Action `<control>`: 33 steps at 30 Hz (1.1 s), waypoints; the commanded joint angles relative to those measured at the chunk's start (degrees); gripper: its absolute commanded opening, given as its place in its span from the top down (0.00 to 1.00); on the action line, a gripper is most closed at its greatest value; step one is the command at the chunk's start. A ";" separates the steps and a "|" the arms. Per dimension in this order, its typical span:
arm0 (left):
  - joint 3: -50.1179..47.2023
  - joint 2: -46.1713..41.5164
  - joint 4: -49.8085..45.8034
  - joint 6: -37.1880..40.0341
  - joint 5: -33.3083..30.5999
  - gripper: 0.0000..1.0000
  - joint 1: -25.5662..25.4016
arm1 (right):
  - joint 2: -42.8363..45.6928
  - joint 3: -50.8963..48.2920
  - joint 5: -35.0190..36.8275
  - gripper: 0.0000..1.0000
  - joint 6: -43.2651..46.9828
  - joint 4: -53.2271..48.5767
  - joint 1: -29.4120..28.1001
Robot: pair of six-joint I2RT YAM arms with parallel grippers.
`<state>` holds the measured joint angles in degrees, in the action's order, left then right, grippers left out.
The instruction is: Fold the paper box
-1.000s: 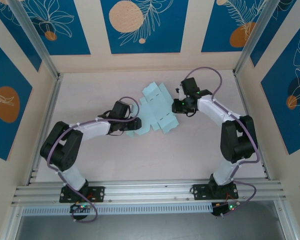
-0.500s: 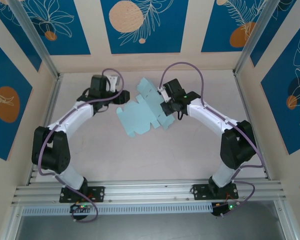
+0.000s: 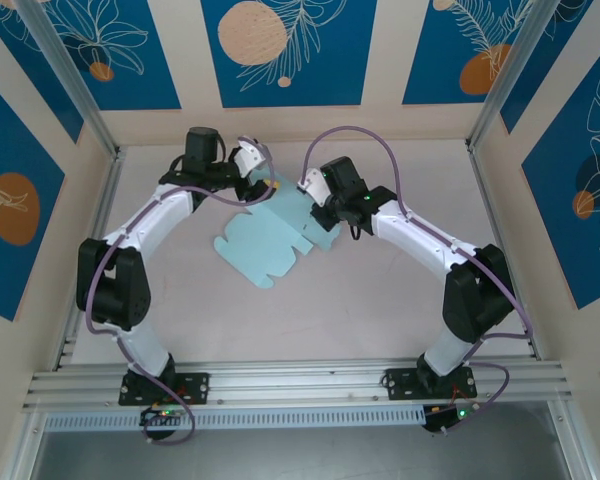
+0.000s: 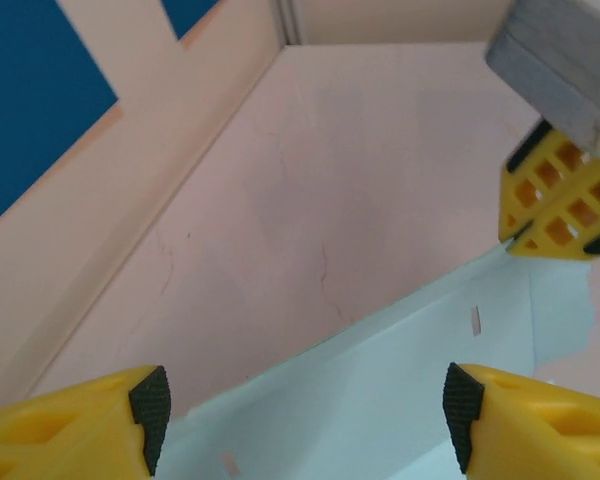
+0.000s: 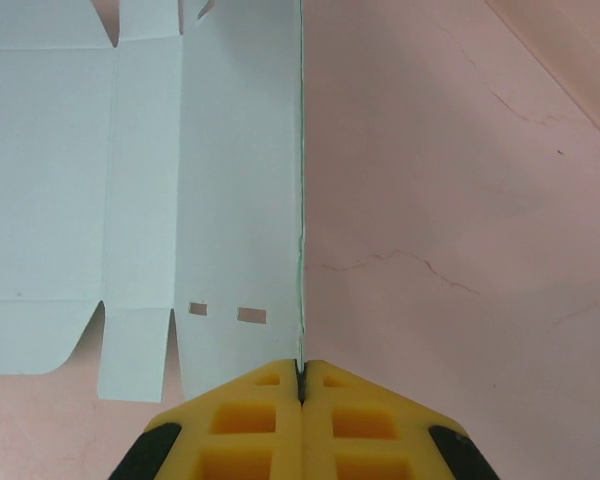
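Paper box (image 3: 265, 240) is unfolded; right pincer (image 5: 302, 375) is pinching its edge, holding it up off the table, while left pincer (image 4: 305, 420), spread, is hovering at the other end of that edge.

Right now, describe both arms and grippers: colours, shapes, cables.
The left arm and right arm have white links, black joints and a lilac cable each. The left gripper and right gripper have yellow fingers with square cut-outs and black pads.
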<state>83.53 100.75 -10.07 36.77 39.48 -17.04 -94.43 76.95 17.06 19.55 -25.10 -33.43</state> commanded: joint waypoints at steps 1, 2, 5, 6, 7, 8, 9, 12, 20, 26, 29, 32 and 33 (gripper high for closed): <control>6.89 4.38 -9.02 14.24 2.71 0.27 -0.19 | 1.43 -0.15 -3.49 1.00 3.92 0.59 -0.93; 8.77 5.56 -11.24 15.62 2.06 0.31 -0.19 | 1.53 -0.26 -3.61 1.00 4.37 0.54 -1.26; 13.75 8.31 -18.51 20.17 1.82 0.31 -0.19 | 1.66 -0.17 -3.80 1.00 5.09 0.24 -1.68; 15.28 9.00 -21.00 21.63 1.75 0.31 -0.18 | 1.79 -0.18 -3.66 1.00 5.06 0.25 -1.77; 16.99 9.77 -24.21 23.24 1.74 0.32 -0.21 | 1.72 -0.10 -3.46 1.00 5.06 0.19 -1.73; 18.49 10.36 -26.86 24.76 1.74 0.33 -0.19 | 1.74 -0.09 -3.36 1.00 5.30 0.14 -1.79; 19.38 10.71 -28.92 26.04 1.97 0.35 -0.19 | 1.70 -0.04 -3.26 1.00 5.32 0.08 -1.71; 20.71 10.87 -33.28 29.01 2.84 0.36 -0.19 | 1.62 0.04 -2.67 1.00 5.72 -0.01 -1.70; 19.51 10.36 -37.63 32.04 2.11 0.44 0.05 | 1.62 0.73 -2.62 1.00 5.67 -0.56 -1.08; 20.69 9.24 -37.57 27.05 7.61 0.44 2.26 | 1.62 0.49 -2.14 1.00 5.57 0.01 -0.30; 21.85 8.33 -39.28 27.10 13.08 0.44 3.97 | 1.69 0.36 -2.05 1.00 5.50 0.56 0.37; 20.13 7.54 -39.47 30.27 9.75 0.44 3.83 | 2.15 0.31 -2.53 1.00 5.84 1.04 0.56; 19.33 7.46 -38.55 30.12 7.53 0.44 3.79 | 2.31 0.46 -2.71 1.00 6.01 0.94 0.62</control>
<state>103.11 110.78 -47.29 64.66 46.44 -13.54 -94.39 76.95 14.98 24.32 -25.02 -33.12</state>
